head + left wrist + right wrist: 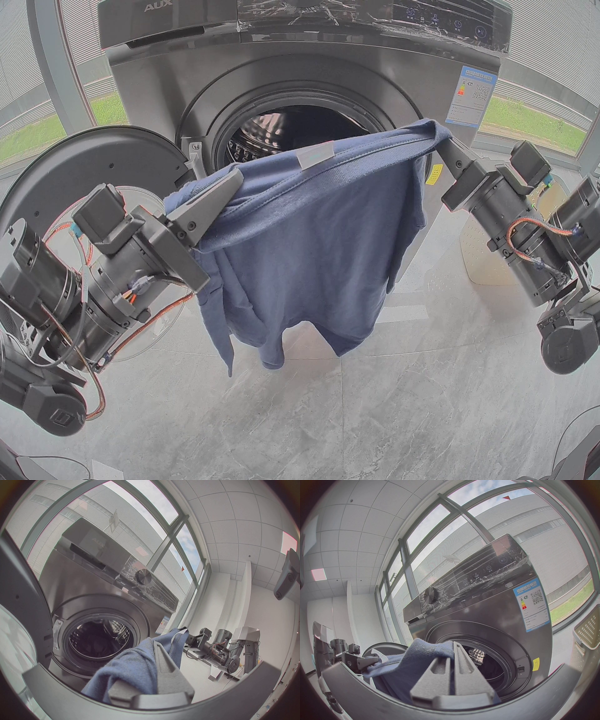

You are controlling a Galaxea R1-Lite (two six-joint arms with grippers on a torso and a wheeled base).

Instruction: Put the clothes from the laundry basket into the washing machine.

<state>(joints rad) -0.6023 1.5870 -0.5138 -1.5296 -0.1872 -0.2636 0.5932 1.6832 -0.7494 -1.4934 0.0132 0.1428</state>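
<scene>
Both clamped on navy shirt: L gripper, R gripper, before washer.

Chunky black cylinder arms, orange cables looping around; left tool and right tool are grey wedges.

I see a grey floor down low, big windows behind, green grass outside and a white ceiling up top.
</scene>
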